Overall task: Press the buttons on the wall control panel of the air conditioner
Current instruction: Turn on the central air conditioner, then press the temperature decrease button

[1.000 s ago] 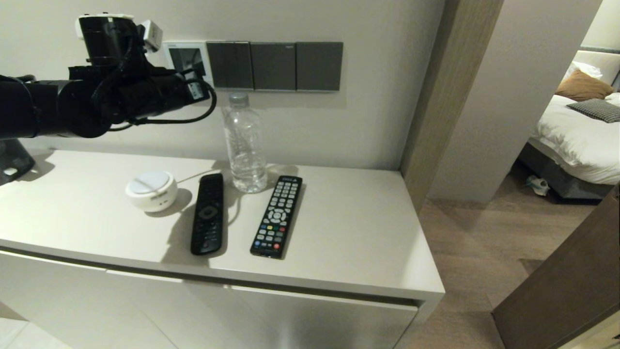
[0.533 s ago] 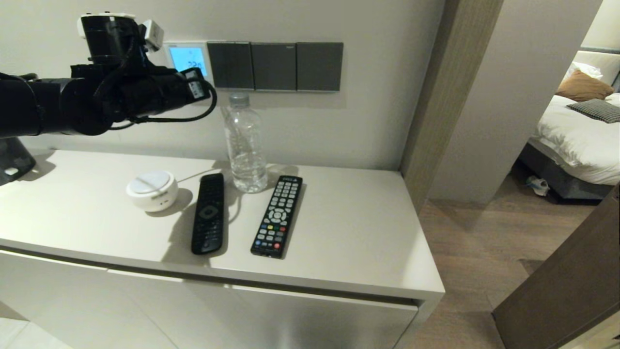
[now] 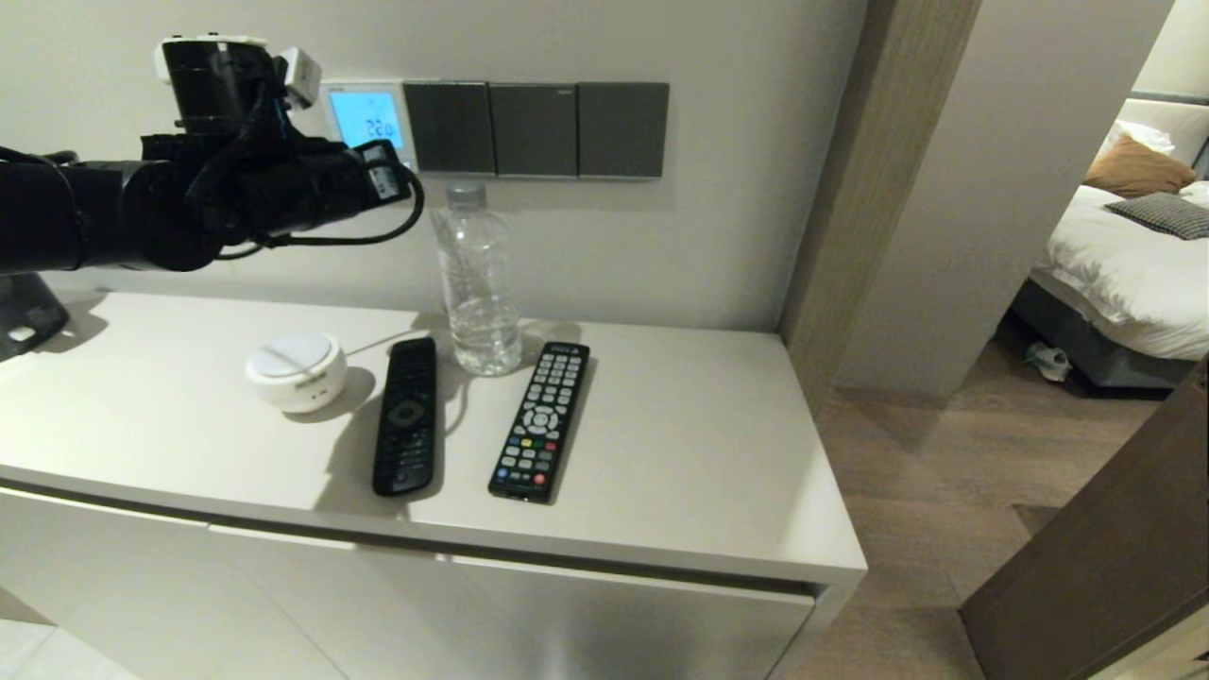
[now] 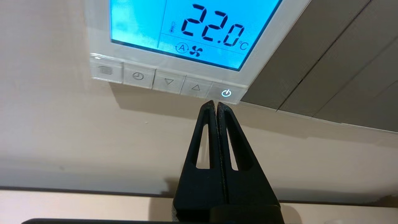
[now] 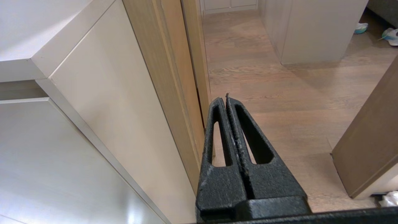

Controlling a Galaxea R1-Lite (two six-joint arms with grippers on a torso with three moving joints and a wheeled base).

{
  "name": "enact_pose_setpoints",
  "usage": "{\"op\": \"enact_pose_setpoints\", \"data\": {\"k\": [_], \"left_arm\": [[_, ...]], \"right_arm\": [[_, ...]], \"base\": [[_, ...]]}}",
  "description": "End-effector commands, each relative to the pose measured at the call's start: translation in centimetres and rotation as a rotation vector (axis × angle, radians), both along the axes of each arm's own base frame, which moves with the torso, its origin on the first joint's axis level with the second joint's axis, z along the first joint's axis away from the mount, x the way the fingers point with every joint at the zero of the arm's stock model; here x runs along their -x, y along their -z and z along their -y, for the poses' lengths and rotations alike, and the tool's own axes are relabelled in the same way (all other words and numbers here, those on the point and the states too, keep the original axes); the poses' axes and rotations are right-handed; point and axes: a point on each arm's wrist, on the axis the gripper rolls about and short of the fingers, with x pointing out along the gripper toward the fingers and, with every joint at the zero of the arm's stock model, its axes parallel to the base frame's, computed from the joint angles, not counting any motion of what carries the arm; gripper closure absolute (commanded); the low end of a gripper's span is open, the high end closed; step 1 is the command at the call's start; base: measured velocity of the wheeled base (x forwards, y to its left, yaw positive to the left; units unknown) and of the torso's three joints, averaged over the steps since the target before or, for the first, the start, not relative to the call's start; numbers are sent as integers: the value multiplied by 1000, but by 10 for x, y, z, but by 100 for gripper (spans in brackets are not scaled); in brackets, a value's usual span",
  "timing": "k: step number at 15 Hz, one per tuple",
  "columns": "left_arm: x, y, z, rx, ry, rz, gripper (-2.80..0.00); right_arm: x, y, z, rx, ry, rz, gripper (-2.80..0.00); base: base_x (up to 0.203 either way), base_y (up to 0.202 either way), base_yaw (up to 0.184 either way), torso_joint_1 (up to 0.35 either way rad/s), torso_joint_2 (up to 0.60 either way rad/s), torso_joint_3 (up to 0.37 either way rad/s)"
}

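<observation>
The white wall control panel (image 3: pixel 365 117) glows light blue and reads 22.0 °C in the left wrist view (image 4: pixel 199 28). A row of small white buttons (image 4: pixel 168 81) runs along its lower edge. The end one, a power key (image 4: pixel 226 93), is lit blue. My left gripper (image 4: pixel 216 104) is shut and empty, with its tips just below the power key, close to the wall. In the head view my left gripper (image 3: pixel 383 178) hides the buttons. My right gripper (image 5: pixel 226 99) is shut and empty, parked low beside the cabinet over the wood floor.
Three dark grey switch plates (image 3: pixel 536 129) adjoin the panel on the right. On the cabinet top (image 3: pixel 708 453) stand a clear water bottle (image 3: pixel 477 279), a white round device (image 3: pixel 295 370), a black remote (image 3: pixel 406 416) and a keyed remote (image 3: pixel 540 420). A wooden door frame (image 3: pixel 850 189) stands to the right.
The panel's screen has gone from dark to glowing light blue with digits. My left gripper has shifted only slightly in front of the panel's lower edge.
</observation>
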Motion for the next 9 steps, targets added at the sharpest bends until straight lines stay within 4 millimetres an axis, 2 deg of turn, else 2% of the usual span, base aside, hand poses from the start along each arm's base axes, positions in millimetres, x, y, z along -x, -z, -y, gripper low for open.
{"op": "enact_pose_setpoints", "data": {"k": [1, 9], "left_arm": [[13, -11, -3, 6, 1, 22, 0], [7, -7, -9, -1, -22, 18, 0]], "right_arm": [[0, 0, 0, 1, 0, -3, 0], [0, 0, 0, 0, 0, -3, 0]], "base": [[0, 0, 0, 0, 0, 0], [0, 0, 0, 0, 0, 0]]}}
